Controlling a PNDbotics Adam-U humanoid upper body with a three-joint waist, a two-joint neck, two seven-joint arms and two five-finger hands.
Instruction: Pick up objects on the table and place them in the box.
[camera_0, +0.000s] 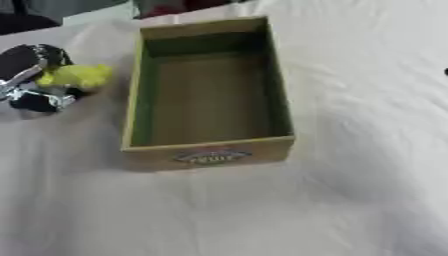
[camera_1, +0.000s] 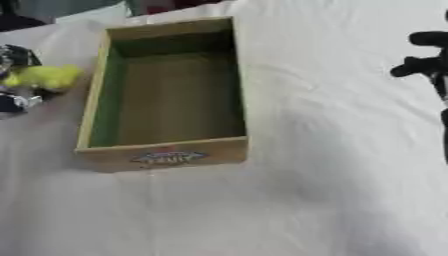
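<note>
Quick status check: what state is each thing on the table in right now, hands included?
Box: upright, open-topped, nothing inside.
Yellow object: outside the box, to its left, in the left hand's grasp.
Left hand: fingers curled round the yellow object.
Right hand: at the right edge, holding nothing; fingers unclear.

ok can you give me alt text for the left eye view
The robot's left hand is curled round a yellow object at the left edge of a white-covered table. Just to its right stands an empty, open wooden box with a small label on its near wall.
</note>
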